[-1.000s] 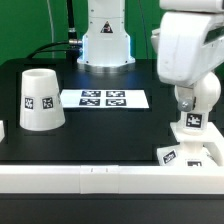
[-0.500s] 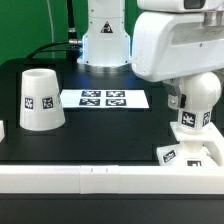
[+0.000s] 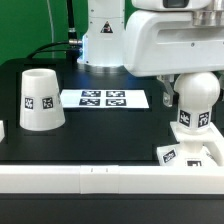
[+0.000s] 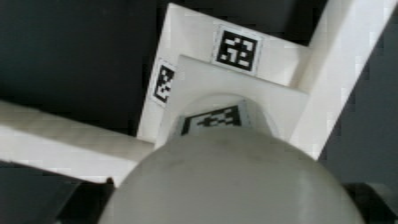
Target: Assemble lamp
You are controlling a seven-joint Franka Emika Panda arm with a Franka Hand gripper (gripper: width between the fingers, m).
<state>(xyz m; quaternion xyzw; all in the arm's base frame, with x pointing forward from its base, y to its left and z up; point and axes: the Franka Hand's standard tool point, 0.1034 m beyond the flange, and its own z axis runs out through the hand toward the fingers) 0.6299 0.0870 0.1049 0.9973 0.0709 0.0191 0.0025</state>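
The white round-headed bulb [image 3: 197, 98] stands upright with its neck down on the flat square base [image 3: 192, 154] at the front of the exterior view's right. My gripper [image 4: 222, 200] comes down on the bulb's head from above, and a grey finger shows below the arm's body in the exterior view. In the wrist view the bulb's head [image 4: 222, 175] fills the gap between the jaws, so they look shut on it, with the tagged base [image 4: 237, 48] below. The large tapered shade [image 3: 40, 98] stands alone at the exterior view's left.
The marker board [image 3: 104, 98] lies at the middle back of the black table. A white wall [image 3: 100, 180] runs along the table's front edge just before the base. The robot's pedestal [image 3: 105, 45] stands behind the board. A small white piece [image 3: 3, 128] shows at the left edge.
The arm's wrist has turned over the bulb, and its big white body has swung toward the exterior view's left. The bulb has stayed on the base, barely shifting.
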